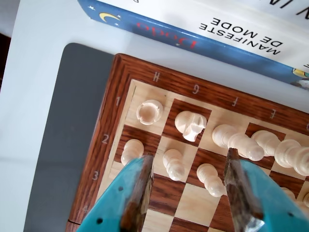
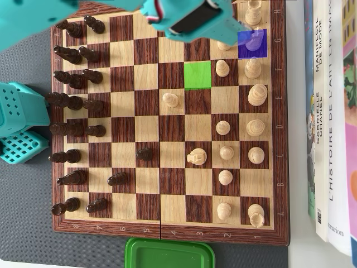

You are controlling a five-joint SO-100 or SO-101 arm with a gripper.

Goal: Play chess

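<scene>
The wooden chessboard (image 2: 167, 220) lies with the black pieces (image 2: 72, 78) on the left and the white pieces (image 2: 254, 95) on the right in the overhead view. A green marked square (image 2: 197, 75) and a blue marked square (image 2: 252, 43) with a white piece on it show near the top. My teal gripper (image 2: 195, 25) hovers over that top corner. In the wrist view the gripper (image 1: 188, 193) is open and empty, its fingers (image 1: 140, 193) straddling two white pawns (image 1: 174, 164) from above. The white rook (image 1: 149, 112) and knight (image 1: 190, 124) stand beyond.
Books (image 2: 329, 111) lie along the board's right side and show in the wrist view (image 1: 217, 29). A green lid (image 2: 170, 254) sits at the bottom edge. Teal perforated baskets stand left of the board. A grey mat (image 1: 67, 135) lies under it.
</scene>
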